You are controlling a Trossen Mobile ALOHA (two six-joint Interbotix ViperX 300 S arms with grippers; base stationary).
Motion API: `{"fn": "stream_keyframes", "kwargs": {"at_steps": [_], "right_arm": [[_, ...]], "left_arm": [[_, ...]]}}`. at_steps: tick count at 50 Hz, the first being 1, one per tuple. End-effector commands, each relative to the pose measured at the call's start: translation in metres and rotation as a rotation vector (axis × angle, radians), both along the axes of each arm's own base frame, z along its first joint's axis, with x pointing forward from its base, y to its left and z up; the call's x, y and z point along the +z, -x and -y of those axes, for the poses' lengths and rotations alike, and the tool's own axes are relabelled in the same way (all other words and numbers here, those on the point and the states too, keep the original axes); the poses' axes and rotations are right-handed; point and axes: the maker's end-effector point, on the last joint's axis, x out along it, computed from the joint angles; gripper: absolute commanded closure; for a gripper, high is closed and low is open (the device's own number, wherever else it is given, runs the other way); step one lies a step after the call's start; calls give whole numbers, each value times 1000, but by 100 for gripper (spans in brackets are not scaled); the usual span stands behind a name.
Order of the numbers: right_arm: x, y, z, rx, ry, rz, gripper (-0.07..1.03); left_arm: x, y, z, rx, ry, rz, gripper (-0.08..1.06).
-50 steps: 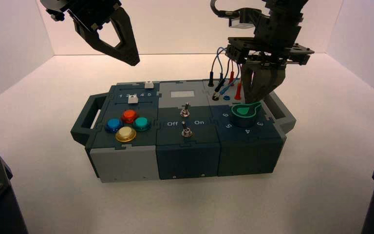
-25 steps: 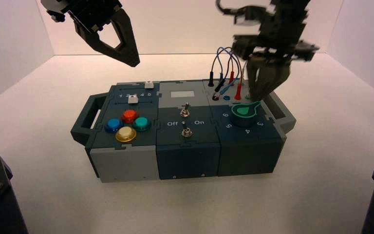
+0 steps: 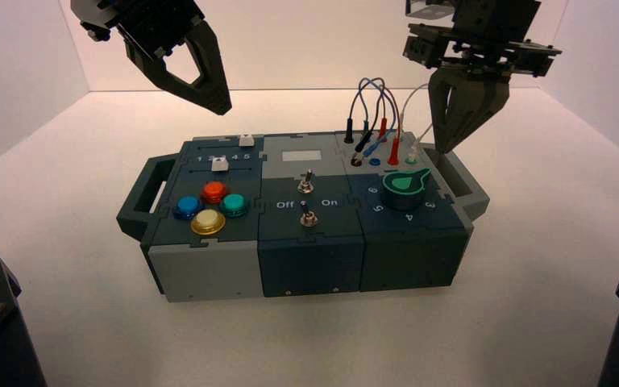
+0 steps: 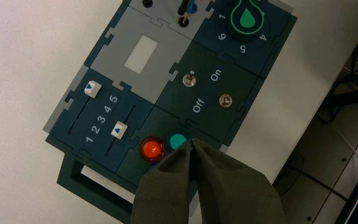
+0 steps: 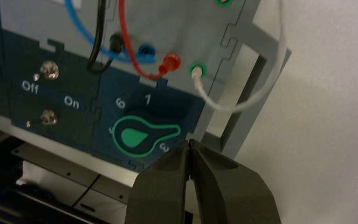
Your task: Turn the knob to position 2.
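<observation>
The dark-green knob [image 3: 405,187] sits on the box's right panel, also seen as the knob [image 5: 137,136] in the right wrist view. Its pointer tip [image 5: 175,130] lies between the white digits 1 [image 5: 148,99] and 3 [image 5: 164,148]. The digit 2 is hidden there. My right gripper [image 3: 448,145] hangs shut above the box's right end, raised clear of the knob, with its tips [image 5: 189,142] just beyond the pointer. My left gripper [image 3: 219,98] is parked high at the back left, shut [image 4: 192,143], with nothing in it.
Red, blue and black wires [image 3: 375,113] loop up from the sockets behind the knob, and a white wire [image 5: 242,100] plugs into a green socket. Two toggle switches [image 3: 308,197] stand mid-box. Coloured push buttons [image 3: 209,208] and two white sliders [image 4: 105,109] fill the left panel.
My right gripper has lifted away from the knob, up and to the right. The knob's pointer keeps the same direction. The left arm has not moved.
</observation>
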Motion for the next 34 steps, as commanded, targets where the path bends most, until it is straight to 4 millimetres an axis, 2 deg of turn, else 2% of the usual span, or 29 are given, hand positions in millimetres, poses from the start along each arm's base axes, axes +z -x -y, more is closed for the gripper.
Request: {"fn": "stream_keyframes", "kwargs": {"at_steps": [1, 16, 34], "right_arm": [[12, 3, -1, -5, -25, 31, 99], [7, 12, 3, 0, -20, 11, 99], [10, 12, 3, 13, -31, 42, 99]], "left_arm": [[6, -2, 4, -9, 14, 19, 101], [6, -3, 3, -14, 11, 29, 101], [4, -6, 0, -15, 0, 43, 101]]}}
